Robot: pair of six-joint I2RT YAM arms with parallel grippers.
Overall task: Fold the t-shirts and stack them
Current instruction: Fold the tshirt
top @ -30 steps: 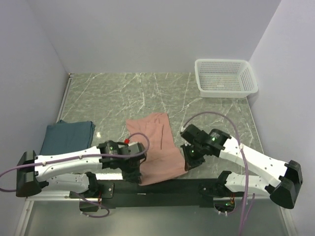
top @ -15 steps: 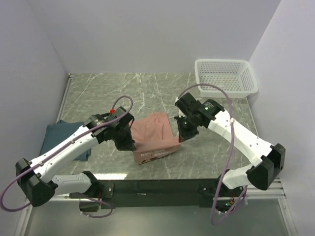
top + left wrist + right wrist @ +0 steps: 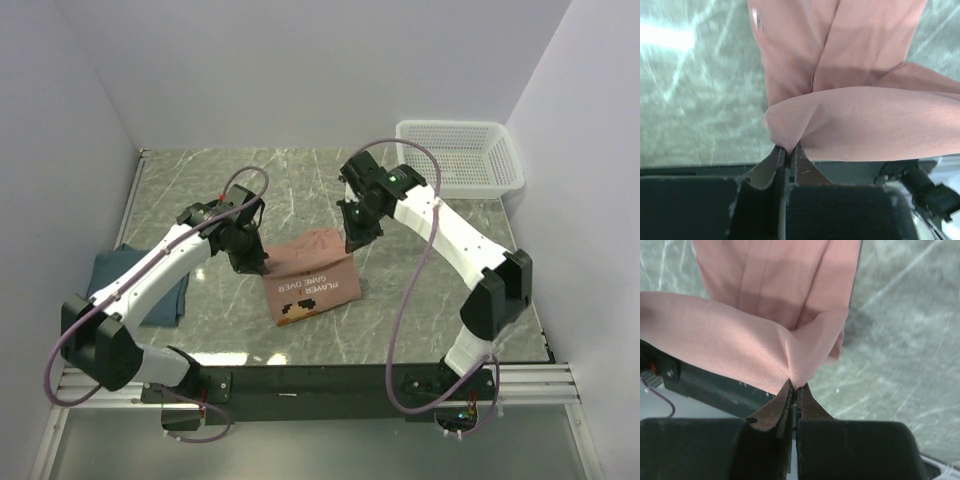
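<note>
**tabletop_tim:** The salmon-pink t-shirt [image 3: 312,285] sits mid-table, one edge raised off the marble by both arms. The left gripper [image 3: 788,150] and right gripper [image 3: 796,390] are each squeezed fully closed on a tiny nub of cloth at a corner. Anything to worry about?

**foldbot_fan:** Yeah, that thin bite. If one arm pulls wider or faster than the other, a corner could slip out and the fold would flop crooked. The cloth also sags between them, so setting it down carelessly might trap a wrinkle or leave the edges misaligned.

**tabletop_tim:** And the dark teal t-shirt [image 3: 112,275]?

**foldbot_fan:** It's lying at the table's left edge, well apart and partly under the left arm. A lopsided pink fold probably makes for a messy stack.
</note>
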